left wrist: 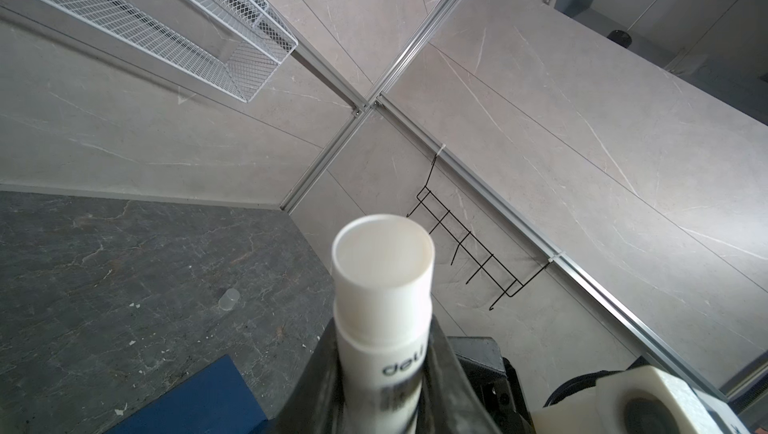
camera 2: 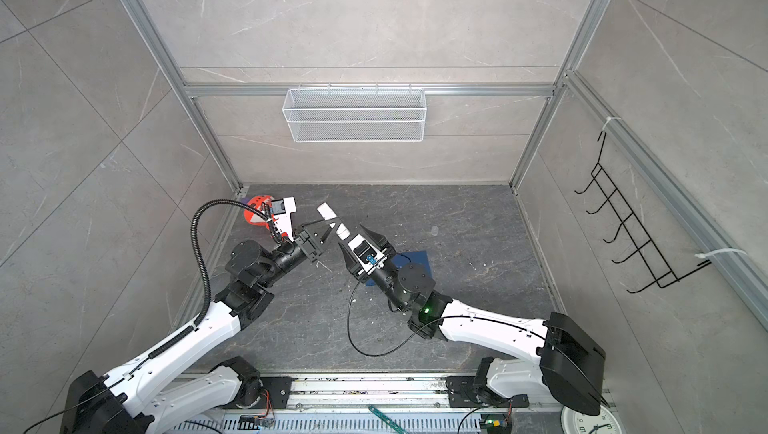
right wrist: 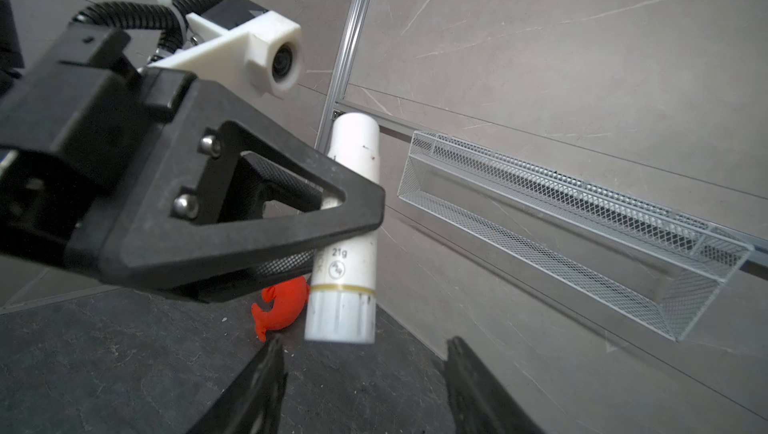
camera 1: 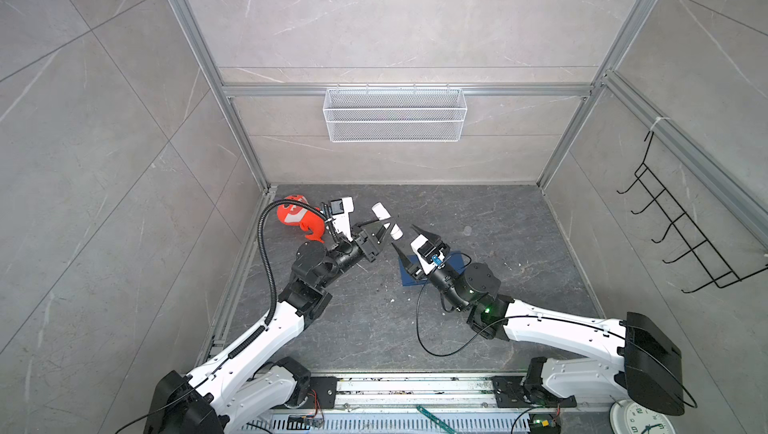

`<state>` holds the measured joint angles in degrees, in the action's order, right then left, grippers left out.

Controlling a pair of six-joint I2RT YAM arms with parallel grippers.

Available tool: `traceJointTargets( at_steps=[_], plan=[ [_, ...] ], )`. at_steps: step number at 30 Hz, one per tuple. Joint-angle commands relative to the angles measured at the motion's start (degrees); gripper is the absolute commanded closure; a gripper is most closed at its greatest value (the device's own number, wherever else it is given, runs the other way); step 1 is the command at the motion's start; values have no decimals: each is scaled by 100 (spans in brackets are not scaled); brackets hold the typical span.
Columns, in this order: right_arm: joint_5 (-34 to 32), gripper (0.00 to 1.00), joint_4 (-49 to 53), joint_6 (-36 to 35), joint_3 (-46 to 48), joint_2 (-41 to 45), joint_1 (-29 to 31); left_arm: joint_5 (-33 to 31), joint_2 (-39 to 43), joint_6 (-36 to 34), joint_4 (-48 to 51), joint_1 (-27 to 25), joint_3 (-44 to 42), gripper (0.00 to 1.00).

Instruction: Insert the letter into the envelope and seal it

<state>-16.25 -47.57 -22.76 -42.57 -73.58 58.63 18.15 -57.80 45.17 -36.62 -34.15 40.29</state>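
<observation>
Glue stick [left wrist: 382, 307] sits clamped in my left gripper [camera 1: 387, 227]; my right gripper [camera 1: 403, 235] gapes just beside it, envelope [camera 1: 408, 277] beneath, dark tabletop [camera 1: 498, 224] all round.

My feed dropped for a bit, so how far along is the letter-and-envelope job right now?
Looks done: no loose letter in view, perhaps already inside the envelope lying on the table; I cannot confirm. A small clear cap lies on the table. In hand: left gripper shut on the glue stick, right gripper open beside its base end. Remaining, apparently: gluing and sealing the envelope.
</observation>
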Motion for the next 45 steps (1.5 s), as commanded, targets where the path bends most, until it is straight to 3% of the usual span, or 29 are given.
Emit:
traceJointTargets(
  at_steps=[1,10,22,34,38,41,45],
  plan=[
    [104,40,-174,-162,-25,-95,37,113,26,-98,-184,-27,207,100],
    [-122,58,-511,-209,-322,-532,105,104,7,-70,-185,-30,225,100],
    [-263,62,-789,-103,-314,-555,130,88,30,-75,-170,-30,207,100],
    [-204,90,-669,-17,-379,-531,151,83,19,-114,-95,-28,172,100],
    [294,99,-398,808,-423,-333,31,102,28,-232,-31,-30,146,100],
    [1723,100,127,2456,-522,-118,-632,136,73,-414,80,-30,137,100],
    [3525,100,33,4610,-720,-268,-1433,232,120,-622,64,-30,110,100]
  ],
)
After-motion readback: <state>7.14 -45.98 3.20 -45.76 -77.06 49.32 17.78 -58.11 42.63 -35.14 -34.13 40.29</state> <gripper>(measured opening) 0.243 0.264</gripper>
